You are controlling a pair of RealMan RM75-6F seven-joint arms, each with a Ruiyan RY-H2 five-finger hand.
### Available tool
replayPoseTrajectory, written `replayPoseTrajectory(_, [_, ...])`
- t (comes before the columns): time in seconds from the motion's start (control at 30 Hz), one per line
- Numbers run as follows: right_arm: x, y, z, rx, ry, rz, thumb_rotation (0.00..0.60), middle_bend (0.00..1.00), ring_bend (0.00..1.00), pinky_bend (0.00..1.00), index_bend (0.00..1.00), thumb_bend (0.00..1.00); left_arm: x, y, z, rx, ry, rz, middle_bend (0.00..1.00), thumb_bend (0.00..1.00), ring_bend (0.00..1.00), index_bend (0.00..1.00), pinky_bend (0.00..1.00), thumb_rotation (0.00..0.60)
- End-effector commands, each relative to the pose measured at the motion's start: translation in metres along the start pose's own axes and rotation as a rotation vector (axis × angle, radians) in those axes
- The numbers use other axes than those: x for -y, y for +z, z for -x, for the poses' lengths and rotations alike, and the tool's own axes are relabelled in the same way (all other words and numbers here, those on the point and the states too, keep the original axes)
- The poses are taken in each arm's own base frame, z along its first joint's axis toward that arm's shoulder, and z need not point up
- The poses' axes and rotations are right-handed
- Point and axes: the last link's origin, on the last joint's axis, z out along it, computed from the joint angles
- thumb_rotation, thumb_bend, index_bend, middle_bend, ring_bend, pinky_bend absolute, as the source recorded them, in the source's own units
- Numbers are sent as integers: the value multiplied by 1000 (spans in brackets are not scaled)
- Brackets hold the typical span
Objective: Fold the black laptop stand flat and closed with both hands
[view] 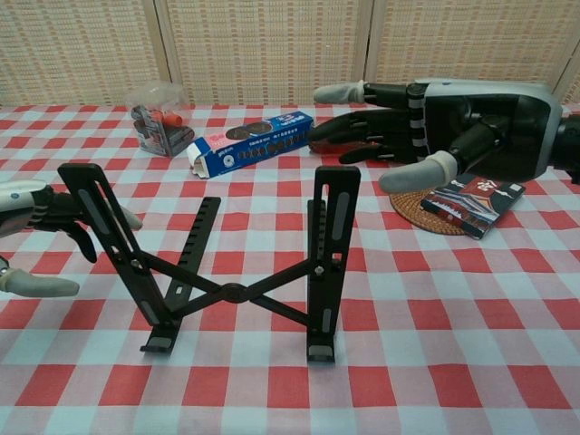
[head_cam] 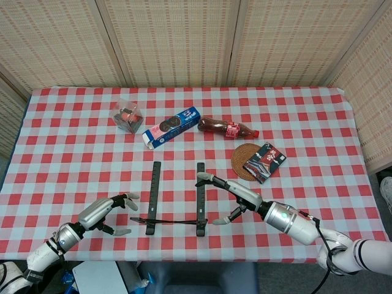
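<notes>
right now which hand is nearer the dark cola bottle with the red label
Right. The right hand hovers open over the right end of the black laptop stand, a short way in front of the cola bottle. The left hand is open, low at the stand's left end, much farther from it.

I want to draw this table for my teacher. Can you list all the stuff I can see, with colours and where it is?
laptop stand: 1, black, unfolded, front middle
tablecloth: 1, red and white checks, covers the table
clear box: 1, see-through with dark and red things inside, back left
cookie box: 1, blue, back middle, lying down
bottle: 1, dark drink, red label, lying beside the cookie box
coaster: 1, brown, right
packet: 1, black and red, partly on the coaster
left hand: 1, silver and black, left of the stand
right hand: 1, silver and black, right of the stand
</notes>
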Motion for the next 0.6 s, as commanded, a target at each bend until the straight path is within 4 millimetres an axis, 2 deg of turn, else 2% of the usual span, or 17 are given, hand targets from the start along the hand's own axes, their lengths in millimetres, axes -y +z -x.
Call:
replayPoseTrajectory(0.03, [-1,-2,-1,-6,0,5,600,140,27,38,36,111,-3,11,15,-21,53,-1,175,175,212,376,321,527])
replayPoseTrajectory(0.27, [-1,-4,-2,-10,-1,7,600,140,27,38,36,111,-2,21,27,-36,111,-31,174,180,212,386,321,545])
replayPoseTrajectory(0.6, [-4,-5,-2,-13,13,10,600,140,27,38,36,111,-4,32,37,-51,99,-43,175,279,212,431,321,531])
